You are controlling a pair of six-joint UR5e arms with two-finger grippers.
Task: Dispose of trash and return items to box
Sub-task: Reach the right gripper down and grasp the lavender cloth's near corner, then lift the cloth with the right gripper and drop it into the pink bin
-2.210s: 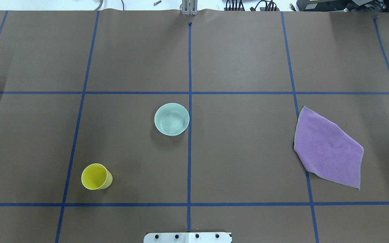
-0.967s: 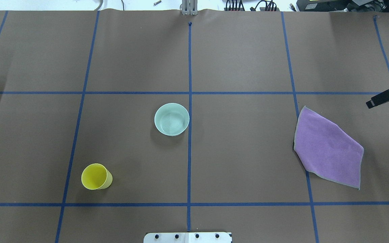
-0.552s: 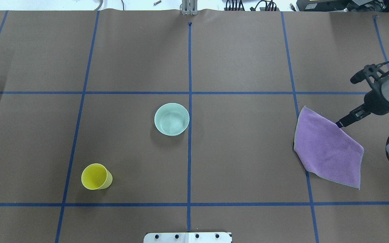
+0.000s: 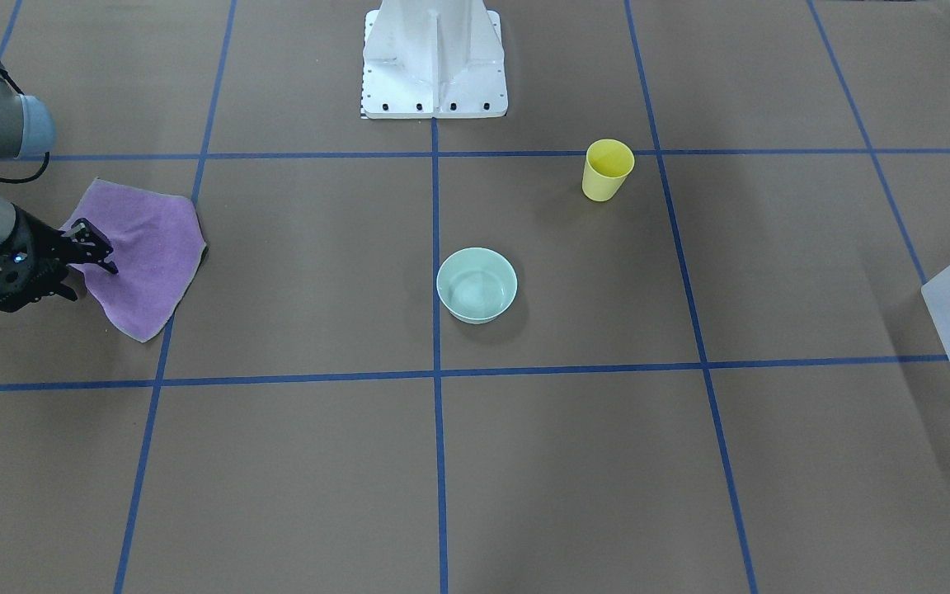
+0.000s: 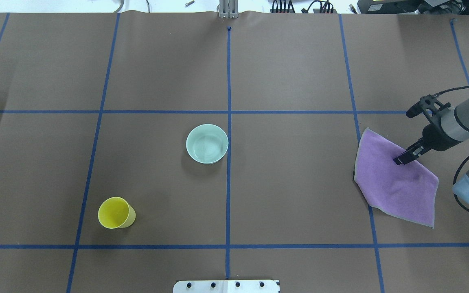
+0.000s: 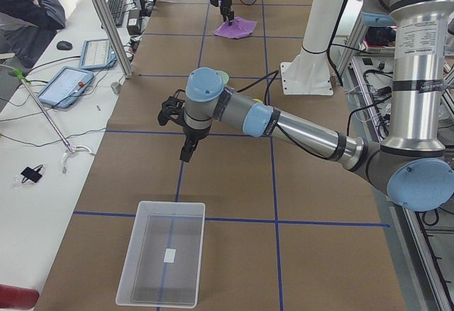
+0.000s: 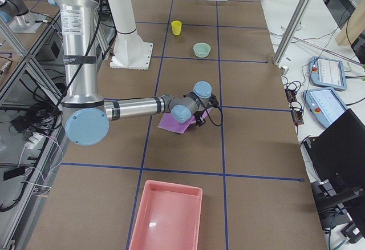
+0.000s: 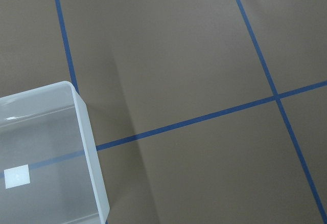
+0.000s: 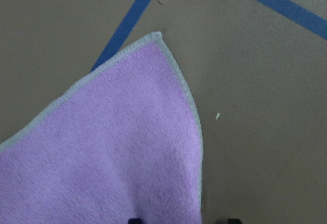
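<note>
Poised at 3 o'clock with the right claw (image 5: 399, 160) spread open astride the edge of the purple cloth (image 5: 393, 183). Can't tell the state of the left claw (image 6: 185, 156), hanging by the box (image 6: 163, 254) at 9. Leaving the bowl (image 5: 207, 143) mid-way across the surface (image 5: 299, 195), the cup (image 5: 116, 213) at 7, both unboxed. Risking a hem-only pinch: might slip free on lifting.

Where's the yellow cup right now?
In the overhead view the yellow cup stands upright on the table's left side, close to the robot, apart from the mint bowl nearer the middle.
</note>
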